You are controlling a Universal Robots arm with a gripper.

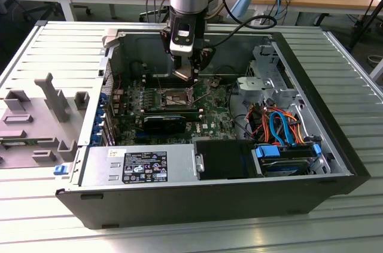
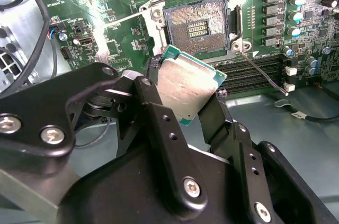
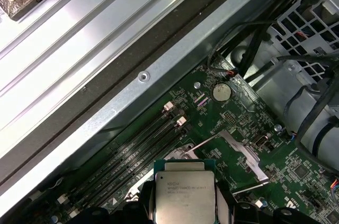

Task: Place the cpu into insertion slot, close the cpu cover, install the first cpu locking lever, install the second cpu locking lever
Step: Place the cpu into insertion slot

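Placement of the cpu is the step in hand, as I judge it. My gripper is clamped on the chip, and my fingers press two opposite edges, so its silvery top faces out between them. In the first wrist view the cpu sits square between my fingertips with its green border showing.

The insertion slot lies beyond my fingertips, apart from the chip. It is bare, with its contact field exposed and green circuit board all around it. What I take to be the cpu cover stands swung up off the socket, just past my fingertips. A thin locking lever angles free beside the slot, on the side of one finger. So nothing is seated, closed or latched yet. The long memory slots run off to the other side.

In the exterior view my gripper hangs inside the open computer case, over the socket but not down on it.

To my mind, seating calls for the chip to be flat and square to the slot, with its edges matched to the rim. It must come straight down with no sliding, since the contacts look easily damaged, and it must stay clear of the raised cover and the loose lever
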